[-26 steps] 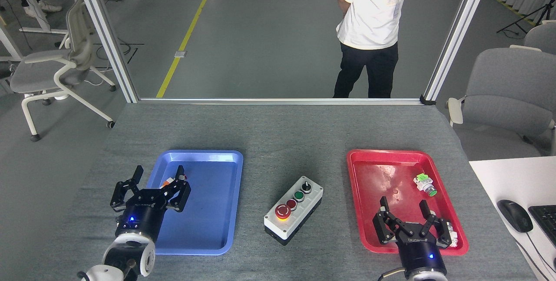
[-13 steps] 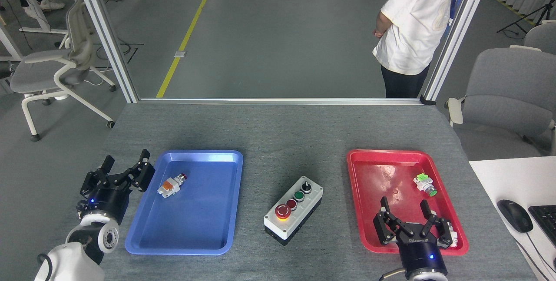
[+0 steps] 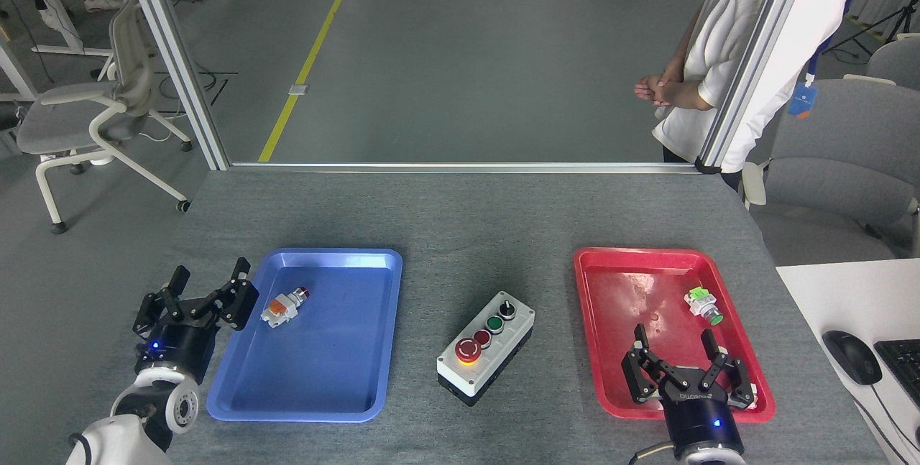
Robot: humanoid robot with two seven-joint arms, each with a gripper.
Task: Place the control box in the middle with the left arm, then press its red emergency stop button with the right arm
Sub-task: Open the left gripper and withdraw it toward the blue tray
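The control box (image 3: 486, 347) sits on the grey cloth (image 3: 460, 221) between the blue tray (image 3: 374, 264) and the red tray (image 3: 604, 264), askew, its big red stop button (image 3: 467, 350) at the near end; the placing looks done and the press is what remains. The left gripper (image 3: 208, 289) hovers just outside the blue tray's left rim, fingers spread and empty; the right gripper (image 3: 675, 357) hangs over the near end of the red tray, fingers likewise apart, holding nothing. The chief risk is a miss; the small red button (image 3: 482, 338) lies right beside the big one, so a slanted approach could hit the wrong one or shove the unclamped box sideways; open fingers could also straddle the button rather than push it. The red tray's rim stands between the right gripper and the box; a white-orange switch (image 3: 282, 307) lies in the blue tray, a green-capped part (image 3: 703, 305) in the red; a person (image 3: 726, 77) stands beyond the far edge.
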